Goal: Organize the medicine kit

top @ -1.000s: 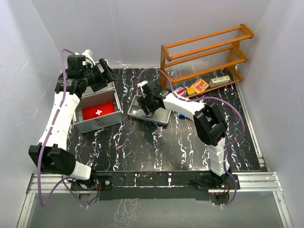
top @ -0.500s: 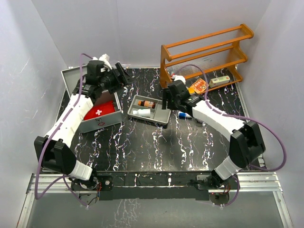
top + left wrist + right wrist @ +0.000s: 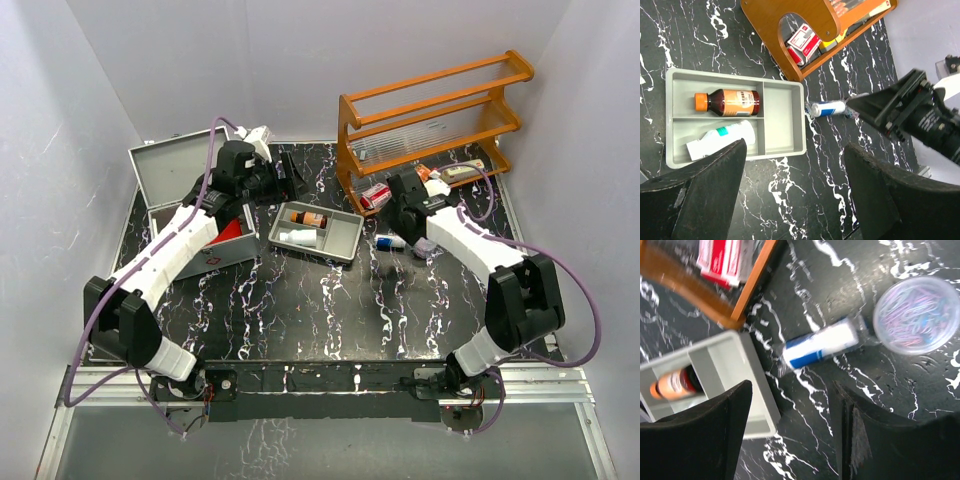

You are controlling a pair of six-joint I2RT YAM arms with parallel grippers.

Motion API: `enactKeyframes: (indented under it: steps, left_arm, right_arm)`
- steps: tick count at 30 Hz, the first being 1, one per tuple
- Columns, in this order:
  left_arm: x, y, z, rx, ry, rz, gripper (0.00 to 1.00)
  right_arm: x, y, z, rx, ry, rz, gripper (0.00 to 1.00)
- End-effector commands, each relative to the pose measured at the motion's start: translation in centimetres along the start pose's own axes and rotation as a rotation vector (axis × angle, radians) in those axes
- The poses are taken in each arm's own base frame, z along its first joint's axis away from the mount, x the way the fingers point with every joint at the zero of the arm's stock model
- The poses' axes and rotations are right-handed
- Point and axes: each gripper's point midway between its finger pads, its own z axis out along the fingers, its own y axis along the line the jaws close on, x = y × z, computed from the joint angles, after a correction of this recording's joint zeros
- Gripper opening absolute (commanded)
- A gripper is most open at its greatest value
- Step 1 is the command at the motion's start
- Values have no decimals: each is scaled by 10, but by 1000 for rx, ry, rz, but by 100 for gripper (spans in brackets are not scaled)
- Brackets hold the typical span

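We hold the left claw (image 3: 795, 150) wide and empty above the black marbled bench (image 3: 827, 170). It is tipped down so that the shallow grey divided plastic tray (image 3: 782, 115) lies just ahead of its fingers, which looks to us like a stance for reaching into the tray. The tray's dividers keep a brown bottle with an orange cap (image 3: 730, 101) apart from a white tube with green print (image 3: 722, 140).

The medicine kit, a boxy silver-grey metal case (image 3: 165, 170), stands behind this claw, under the left forearm. Its lid is thrown back so things can go in, and a red pouch (image 3: 230, 228) lies inside.

The right claw (image 3: 792, 387) is also spread with nothing between. It hangs over a small blue-and-white tube (image 3: 822, 347) lying on the bench just beside a round clear tub of pastel paper clips (image 3: 912, 315). We judge the tube its likeliest pick.
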Motion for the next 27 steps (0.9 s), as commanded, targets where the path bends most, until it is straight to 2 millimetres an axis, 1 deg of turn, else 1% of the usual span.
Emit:
enactKeyframes:
  steps: [1, 3, 4, 6, 9, 12, 16, 18, 19, 21, 23, 24, 27]
  left_arm:
    - [-9, -16, -26, 50, -59, 84, 77]
    - [-5, -15, -34, 44, -49, 111, 77]
    - [-1, -11, -35, 32, -33, 125, 77]
    - [-2, -11, -50, 25, -43, 157, 78]
    - [3, -8, -59, 9, -28, 194, 79]
    - [7, -7, -63, 12, -10, 218, 79]
    - [4, -6, -61, 2, -13, 229, 80]
    - [1, -8, -56, 7, -13, 226, 80]
    - [0, -8, -53, 11, -15, 223, 79]
    - [-1, -8, -47, 17, -20, 219, 79]
    - [-7, -10, -45, 15, -33, 215, 79]
    - [-7, -8, -38, 7, -21, 209, 79]
    - [-12, -3, -24, -14, -21, 210, 78]
  right_arm:
    - [-25, -5, 2, 114, -63, 226, 60]
    - [-22, -14, 7, 166, -60, 283, 60]
    - [-19, -17, 10, 185, -55, 308, 60]
    - [-17, -23, 18, 218, -43, 369, 61]
    - [-17, -26, 30, 238, -25, 430, 60]
    - [-13, -21, 37, 245, 9, 463, 59]
    - [-6, -26, 44, 280, 26, 508, 59]
    - [-7, -24, 45, 272, 25, 512, 58]
    - [-2, -28, 53, 295, 34, 502, 58]
    - [2, -30, 57, 307, 43, 494, 57]
    - [6, -33, 61, 321, 55, 475, 54]
    - [8, -35, 62, 329, 61, 469, 52]
    - [12, -39, 65, 327, 62, 449, 49]
